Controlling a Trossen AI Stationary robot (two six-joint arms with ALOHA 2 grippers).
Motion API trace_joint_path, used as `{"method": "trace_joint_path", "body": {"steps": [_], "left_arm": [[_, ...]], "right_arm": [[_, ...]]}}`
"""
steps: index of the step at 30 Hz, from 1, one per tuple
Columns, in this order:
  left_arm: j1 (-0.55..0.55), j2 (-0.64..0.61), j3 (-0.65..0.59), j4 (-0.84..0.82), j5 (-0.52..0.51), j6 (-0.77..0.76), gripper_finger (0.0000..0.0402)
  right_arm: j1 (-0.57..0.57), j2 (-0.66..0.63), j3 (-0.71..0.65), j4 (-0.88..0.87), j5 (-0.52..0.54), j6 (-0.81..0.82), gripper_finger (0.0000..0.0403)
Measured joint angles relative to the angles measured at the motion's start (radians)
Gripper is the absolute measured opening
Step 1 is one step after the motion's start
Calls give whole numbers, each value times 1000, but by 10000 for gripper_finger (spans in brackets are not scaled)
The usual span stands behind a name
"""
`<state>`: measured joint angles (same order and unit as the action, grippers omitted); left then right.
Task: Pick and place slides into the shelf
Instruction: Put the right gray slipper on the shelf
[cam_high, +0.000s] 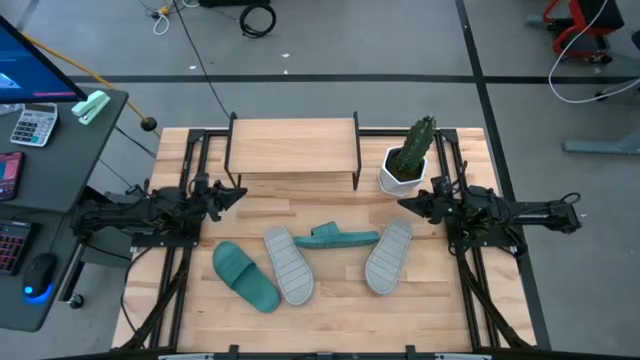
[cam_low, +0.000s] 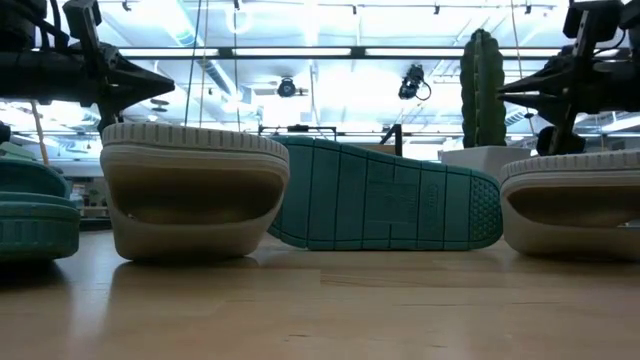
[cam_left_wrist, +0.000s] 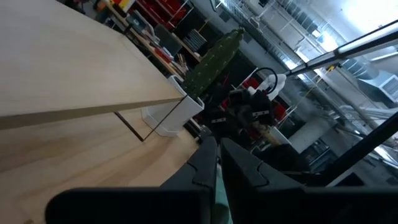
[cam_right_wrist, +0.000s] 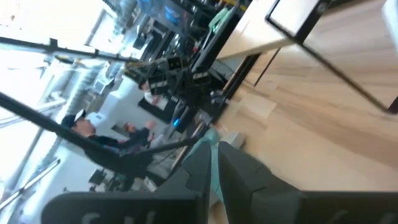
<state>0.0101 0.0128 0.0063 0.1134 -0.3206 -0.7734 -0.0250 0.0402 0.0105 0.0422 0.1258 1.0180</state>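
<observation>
Four slides lie on the slatted table in front of the shelf (cam_high: 292, 148). One teal slide (cam_high: 245, 276) is at the left and rests on its sole. Next to it a grey-white slide (cam_high: 288, 264) lies sole up (cam_low: 190, 190). A second teal slide (cam_high: 336, 238) stands on its long edge, its ribbed sole (cam_low: 385, 195) toward the near edge. The other grey-white slide (cam_high: 388, 256) lies sole up at the right. My left gripper (cam_high: 238, 194) (cam_left_wrist: 219, 146) hovers shut beside the shelf's left legs. My right gripper (cam_high: 403, 203) (cam_right_wrist: 214, 146) hovers shut near the pot.
A cactus in a white pot (cam_high: 408, 160) stands right of the shelf, close to my right gripper. The shelf has a light board top on thin black legs (cam_left_wrist: 130, 127), with open room under it. A desk with a calculator (cam_high: 34, 126) lies off the table's left.
</observation>
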Motion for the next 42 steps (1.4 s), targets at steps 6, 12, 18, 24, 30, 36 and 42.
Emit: {"method": "trace_joint_path", "body": {"steps": [6, 12, 18, 24, 30, 36, 42], "left_arm": [[0, 0, 0, -33, 4, 0, 41], [0, 0, 0, -30, 4, -18, 57], [0, 0, 0, -21, 3, -108, 90], [0, 0, 0, 52, -6, -133, 139], [0, 1, 23, 62, -27, -139, 187], [-2, 32, 73, 61, -20, -128, 219], [-2, 142, 141, 45, 36, -72, 226]], "right_arm": [[0, 2, 0, 3, 21, -23, 43], [2, 7, 32, 2, 19, -50, 80], [2, 39, 110, -26, -5, -80, 136], [2, 108, 263, -217, -34, -149, 177], [2, 198, 408, -449, -54, -190, 202], [2, 286, 505, -590, -126, -241, 221], [2, 381, 575, -680, -196, -371, 242]]}}
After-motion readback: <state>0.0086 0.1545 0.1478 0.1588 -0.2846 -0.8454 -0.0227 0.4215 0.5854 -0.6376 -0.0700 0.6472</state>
